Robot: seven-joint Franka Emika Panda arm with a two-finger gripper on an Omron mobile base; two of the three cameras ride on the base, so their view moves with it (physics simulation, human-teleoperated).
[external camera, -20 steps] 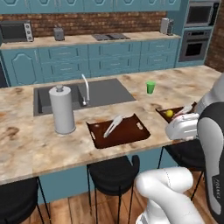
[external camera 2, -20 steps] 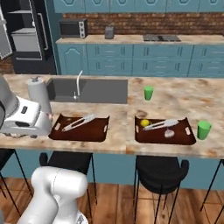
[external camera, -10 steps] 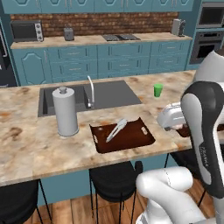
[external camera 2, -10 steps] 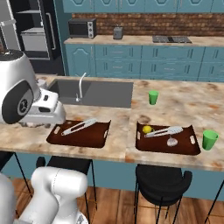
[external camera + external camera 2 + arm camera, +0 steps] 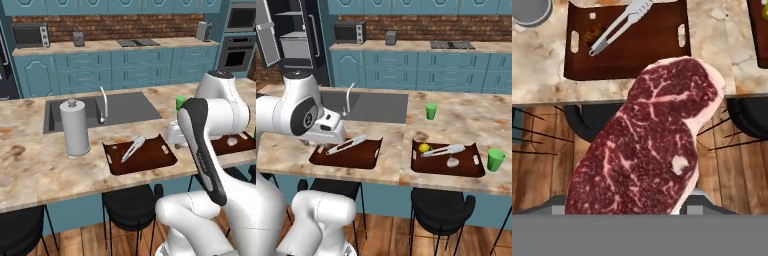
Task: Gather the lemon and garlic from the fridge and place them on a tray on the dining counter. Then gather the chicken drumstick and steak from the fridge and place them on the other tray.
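The hand (image 5: 624,207) is clamped on the steak (image 5: 644,140), which rises from between the finger tips and covers most of the hand view. The steak's long axis runs from the lower left to the upper right of that view, its narrower end toward the tray (image 5: 629,47) beyond. It is dark red with fine pale marbling, a pale fat rim along the upper right edge and one small white fleck.

Past the steak, the hand view shows the brown tray on the surface (image 5: 712,75), carrying steel tongs (image 5: 619,25), with dark stools and wooden floor below the edge. The right base view shows the hand (image 5: 326,131) held just above that tray's (image 5: 346,156) left end; the steak itself cannot be made out there. That view also shows a second tray (image 5: 443,162) holding the lemon (image 5: 424,148), more tongs and a pale bulb, with one green cup behind it and another to its right. The left base view adds the sink (image 5: 95,110) and a paper-towel roll (image 5: 74,127).
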